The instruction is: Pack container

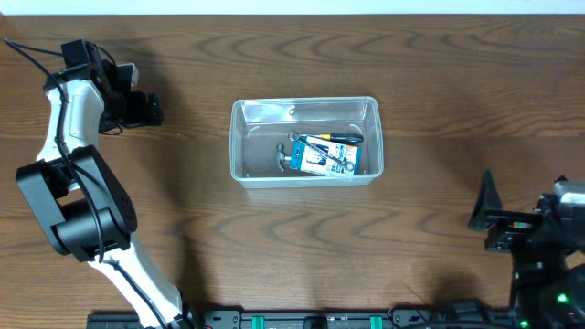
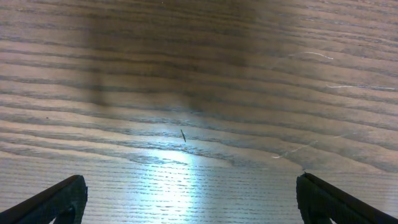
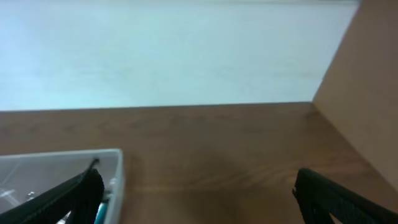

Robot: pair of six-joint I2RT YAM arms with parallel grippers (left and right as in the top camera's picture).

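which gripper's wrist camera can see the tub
The right gripper: a corner of the clear container shows at the lower left of its wrist view. The left gripper sees only the wooden table.

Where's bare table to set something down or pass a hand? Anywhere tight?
The table is bare between the left pincer and the container, between the container and the right pincer, and in front of it. Inside, the left end is bare; the rest is crowded by the blue-and-white box and tools.

Left arm, right arm: jaws spread
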